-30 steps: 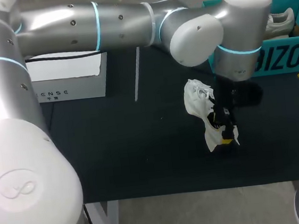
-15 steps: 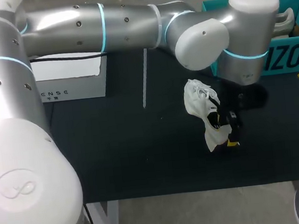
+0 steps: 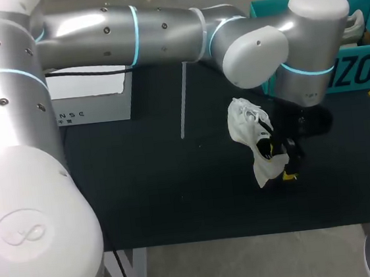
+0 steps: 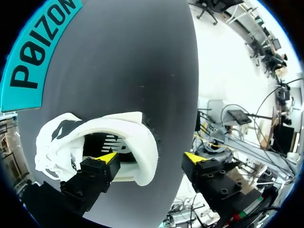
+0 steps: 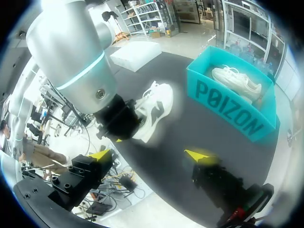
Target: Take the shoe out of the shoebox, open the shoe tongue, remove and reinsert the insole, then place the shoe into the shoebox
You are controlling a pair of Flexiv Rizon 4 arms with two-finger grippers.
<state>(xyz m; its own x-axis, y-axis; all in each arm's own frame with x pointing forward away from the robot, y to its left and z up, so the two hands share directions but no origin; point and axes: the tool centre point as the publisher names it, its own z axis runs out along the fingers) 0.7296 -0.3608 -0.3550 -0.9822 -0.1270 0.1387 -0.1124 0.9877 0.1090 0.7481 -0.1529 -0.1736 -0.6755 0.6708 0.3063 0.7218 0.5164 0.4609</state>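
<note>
Presently, left pincer [image 4: 151, 157] spread astride the shoe [image 4: 142, 142] heel; right pincer [image 5: 150, 155] spread, empty.

White shoe [image 3: 243, 122], seemingly black-lined; teal shoebox [image 3: 364, 83]

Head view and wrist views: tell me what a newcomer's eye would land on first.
The big silver left arm stretches across from the left, its gripper at the heel of a white shoe lying on the black table. In the left wrist view one yellow tip is inside the shoe's opening and the other is outside the heel. At the far right stands a teal shoebox with a second white shoe in it.
</note>
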